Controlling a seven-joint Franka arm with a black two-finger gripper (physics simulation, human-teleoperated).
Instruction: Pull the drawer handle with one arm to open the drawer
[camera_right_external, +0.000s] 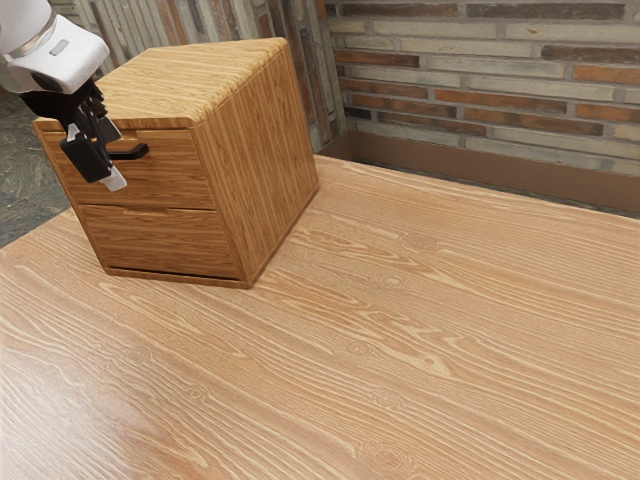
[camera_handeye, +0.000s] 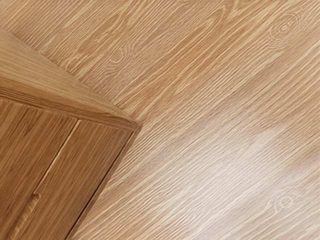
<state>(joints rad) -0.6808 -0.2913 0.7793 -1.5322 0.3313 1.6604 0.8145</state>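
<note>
A wooden cabinet (camera_right_external: 245, 130) with two drawers stands at the far left of the table. The upper drawer (camera_right_external: 165, 180) carries a thin black handle (camera_right_external: 138, 152) and its front looks flush with the cabinet. My black gripper (camera_right_external: 112, 156) hangs in front of that drawer, open. The handle's left end lies between the two fingers, which stand apart above and below it. The lower drawer (camera_right_external: 165, 240) is closed. The wrist view looks down the cabinet (camera_handeye: 60, 165) front to its bottom corner and the table.
The wooden table (camera_right_external: 420, 330) stretches wide to the exterior view's right and front of the cabinet. A brick wall (camera_right_external: 480, 70) runs behind the table's far edge. A seam with a shallow notch shows on the cabinet front in the wrist view.
</note>
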